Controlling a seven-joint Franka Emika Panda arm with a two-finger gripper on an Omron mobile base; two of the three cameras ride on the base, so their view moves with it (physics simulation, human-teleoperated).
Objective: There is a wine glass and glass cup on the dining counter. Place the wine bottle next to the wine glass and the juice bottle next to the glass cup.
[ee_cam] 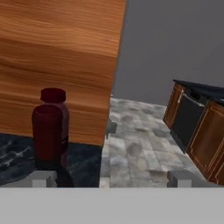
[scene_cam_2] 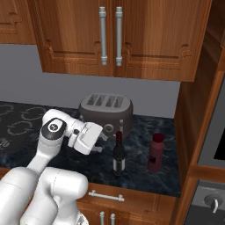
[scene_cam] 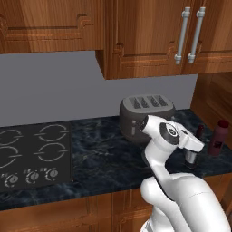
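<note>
Right base view shows the wine bottle [scene_cam_2: 118, 154] standing upright near the front edge of the dark marbled counter [scene_cam_2: 145, 132], toward its right end. It is near-black with a dark red neck top and a pale label band low on its body; no writing on that band can be read. The juice bottle [scene_cam_2: 155, 152] stands upright just to its right, apart from it, close to the wooden side panel [scene_cam_2: 193, 114] that closes off the counter's right end. It is dark red with a brighter red cap and carries a dark label.

A grey four-slot toaster [scene_cam_2: 105, 113] sits behind the bottles, toward the back edge, and a stove top [scene_cam: 31, 154] takes up the counter's left part.

The gripper [scene_cam_2: 103, 137] is held level above the counter, just left of the wine bottle and in front of the toaster, not touching either. Its jaws stand wide apart with nothing between them. From the hand view the juice bottle [ee_cam: 50, 129] rises at the left against the wooden panel, with the floor [ee_cam: 135, 148] beyond the counter's end.
</note>
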